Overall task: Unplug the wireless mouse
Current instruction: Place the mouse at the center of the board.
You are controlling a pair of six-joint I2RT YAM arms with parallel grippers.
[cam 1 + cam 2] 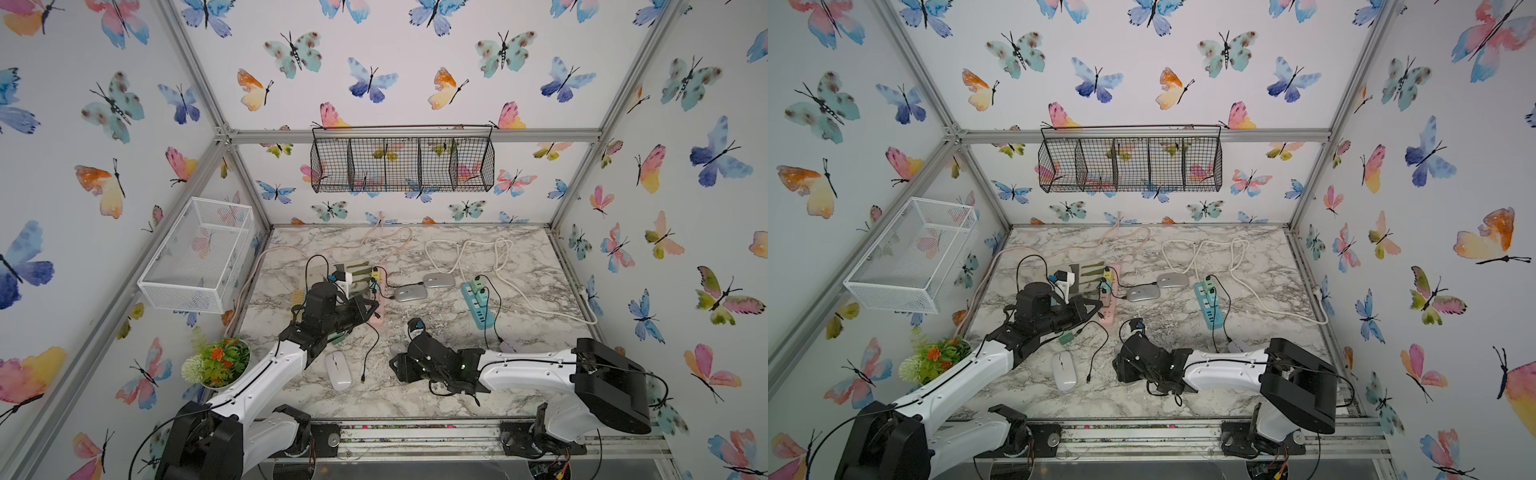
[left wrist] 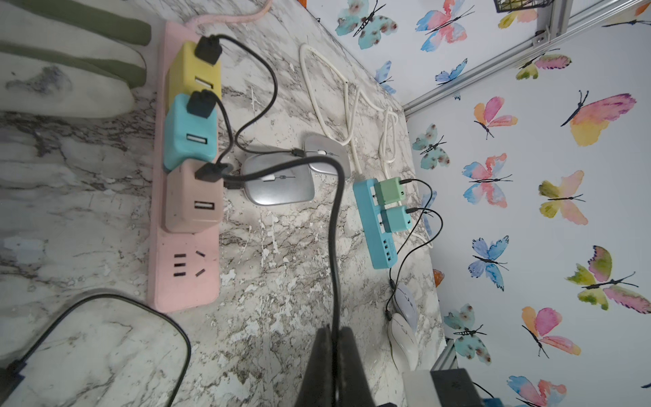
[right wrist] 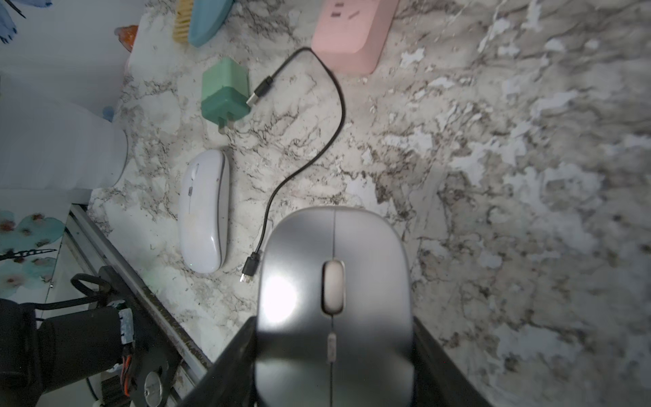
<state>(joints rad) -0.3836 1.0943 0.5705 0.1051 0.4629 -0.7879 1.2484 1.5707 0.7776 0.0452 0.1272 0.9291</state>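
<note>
**Occluded, cropped and unresolved items**

In the right wrist view the grey mouse (image 3: 366,253) is rendered out of focus and is cropped by the frame edge. The right gripper (image 3: 334,322) is shown there only as two dark finger stubs, one on each side of the mouse. In both top views that mouse is almost wholly covered by the gripper body. In the left wrist view the left gripper (image 2: 334,333) is cropped just behind its tips, and the black cable (image 2: 336,246) pinched there is lost from sight between the fingers. The cable's far plug is seated in the beige adapter (image 2: 193,204). The pink power strip (image 3: 352,35) is cut off by the frame edge in the right wrist view.
</note>
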